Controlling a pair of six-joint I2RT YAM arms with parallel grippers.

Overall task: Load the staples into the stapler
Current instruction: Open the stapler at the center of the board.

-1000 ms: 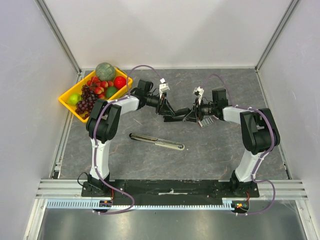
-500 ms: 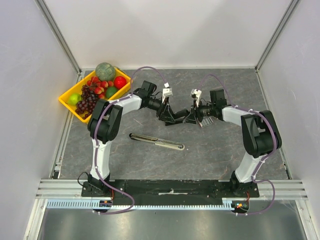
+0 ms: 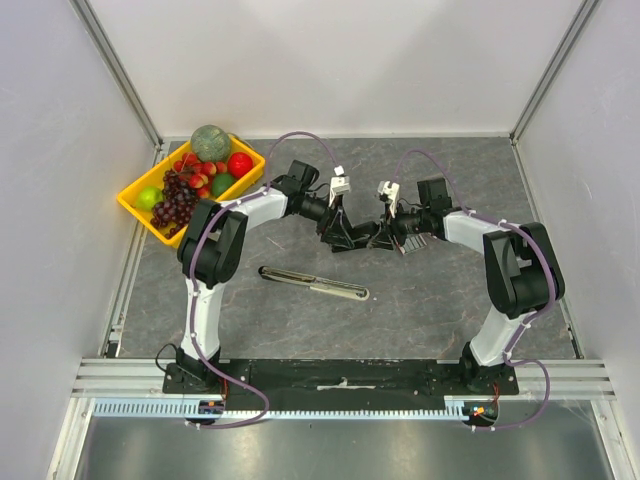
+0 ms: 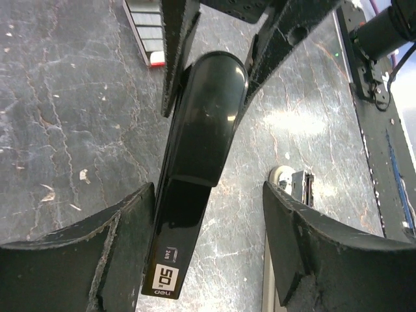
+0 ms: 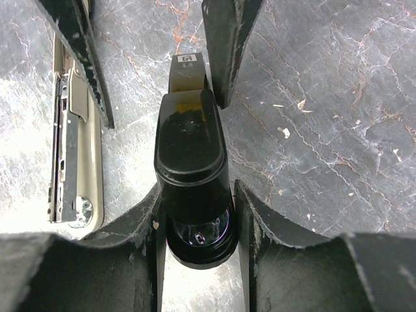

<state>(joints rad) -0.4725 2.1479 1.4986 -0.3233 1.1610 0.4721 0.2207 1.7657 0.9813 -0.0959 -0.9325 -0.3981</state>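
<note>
I get bright, even light from above; glare sheens the black stapler (image 4: pixel 205 123) and table (image 4: pixel 305 123); lower wrist-view edges blur.

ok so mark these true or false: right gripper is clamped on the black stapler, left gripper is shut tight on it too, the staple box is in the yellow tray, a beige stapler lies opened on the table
1. The right gripper is clamped on the black stapler. True: its fingers press both sides of the rounded end.
2. The left gripper is shut tight on it too. False: its fingers stand apart, with a clear gap on one side of the stapler.
3. The staple box is in the yellow tray. False: the box lies on the grey table under the grippers; the tray holds fruit.
4. A beige stapler lies opened on the table. True.
</note>
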